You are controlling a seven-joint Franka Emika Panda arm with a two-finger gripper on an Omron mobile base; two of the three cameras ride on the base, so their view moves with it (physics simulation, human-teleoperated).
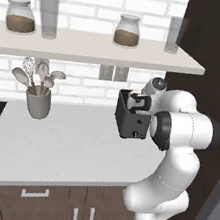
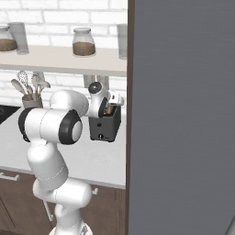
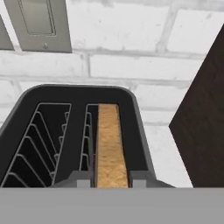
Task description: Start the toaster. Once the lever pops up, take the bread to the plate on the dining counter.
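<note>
Gripper down over the toaster, closing on the bread

The table (image 1: 64, 150) carries the toaster (image 1: 130, 120) at its far right, by the dark cabinet; the arm reaches over so the gripper (image 3: 112, 177) straddles the right slot, jaws narrowed either side of the bread (image 3: 109, 144) standing there, likely for lifting. The left slot is empty. Further left, a cup (image 1: 38, 102) holds spoons.
</note>
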